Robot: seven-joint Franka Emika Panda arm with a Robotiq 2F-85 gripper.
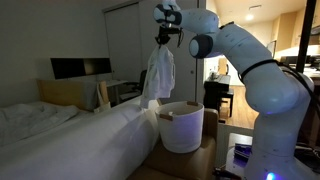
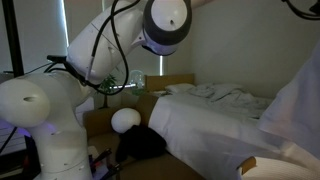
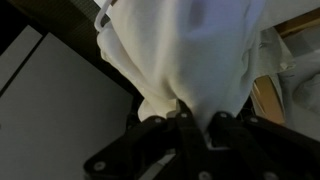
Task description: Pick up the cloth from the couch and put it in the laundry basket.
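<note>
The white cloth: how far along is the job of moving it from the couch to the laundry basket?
Done: the thin white fabric cloth is off the pale draped couch, hanging from the shut pincer. In hand: it dangles above the round white tub-shaped laundry basket, its lower end near the rim. Left: lowering it in and releasing.
</note>
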